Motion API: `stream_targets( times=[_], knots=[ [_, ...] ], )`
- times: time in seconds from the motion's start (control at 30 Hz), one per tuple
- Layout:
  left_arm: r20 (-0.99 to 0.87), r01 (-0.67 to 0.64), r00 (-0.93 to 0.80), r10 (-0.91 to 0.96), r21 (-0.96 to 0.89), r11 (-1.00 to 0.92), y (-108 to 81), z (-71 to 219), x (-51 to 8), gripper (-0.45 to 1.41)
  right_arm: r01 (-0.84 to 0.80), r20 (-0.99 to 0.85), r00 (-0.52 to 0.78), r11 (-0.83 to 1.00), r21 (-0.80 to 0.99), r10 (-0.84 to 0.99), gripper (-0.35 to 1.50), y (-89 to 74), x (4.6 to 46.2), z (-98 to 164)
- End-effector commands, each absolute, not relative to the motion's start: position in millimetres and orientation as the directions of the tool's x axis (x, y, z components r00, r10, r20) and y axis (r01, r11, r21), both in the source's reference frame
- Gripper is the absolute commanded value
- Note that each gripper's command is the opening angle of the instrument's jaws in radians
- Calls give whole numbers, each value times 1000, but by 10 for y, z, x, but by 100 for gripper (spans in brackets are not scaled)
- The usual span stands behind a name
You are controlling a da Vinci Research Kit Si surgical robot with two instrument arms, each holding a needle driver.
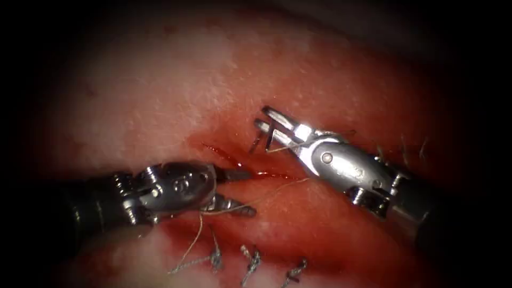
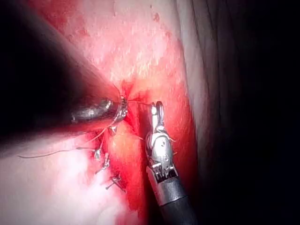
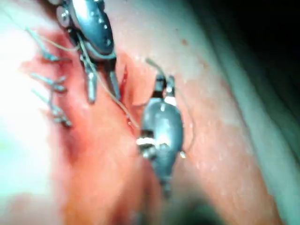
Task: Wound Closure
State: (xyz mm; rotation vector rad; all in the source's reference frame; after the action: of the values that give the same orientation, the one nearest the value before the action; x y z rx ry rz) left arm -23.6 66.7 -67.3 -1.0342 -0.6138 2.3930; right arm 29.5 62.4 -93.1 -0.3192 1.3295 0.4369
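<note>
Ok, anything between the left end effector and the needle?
Nothing solid. The left end effector is open and empty at the cut; the needle sits clamped in the right end effector just right of it, over the tissue. Only thread crosses the gap.

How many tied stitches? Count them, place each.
3 in a row beside the cut, by the left hand: first stitch, second stitch, third stitch; others may be hidden. Right hand holds the needle; left hand open, empty.
</note>
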Motion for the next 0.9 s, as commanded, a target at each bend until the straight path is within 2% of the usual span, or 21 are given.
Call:
stream_targets(
  times=[0.03, 0.4, 0.9],
  knots=[
    [-552, -231, -612, 566, -560, -796, 669, -668, -241, 52, -476, -977, 176, 879, 27, 125, -35, 628, 303, -928],
    [-545, -229, -621, 562, -560, -796, 668, -669, -239, 52, -433, -957, 172, 890, 140, 234, -35, 611, 311, -919],
    [-537, -231, -624, 568, -567, -790, 667, -669, -238, 51, -457, -951, 158, 873, 169, 266, -35, 632, 303, -933]
  ],
)
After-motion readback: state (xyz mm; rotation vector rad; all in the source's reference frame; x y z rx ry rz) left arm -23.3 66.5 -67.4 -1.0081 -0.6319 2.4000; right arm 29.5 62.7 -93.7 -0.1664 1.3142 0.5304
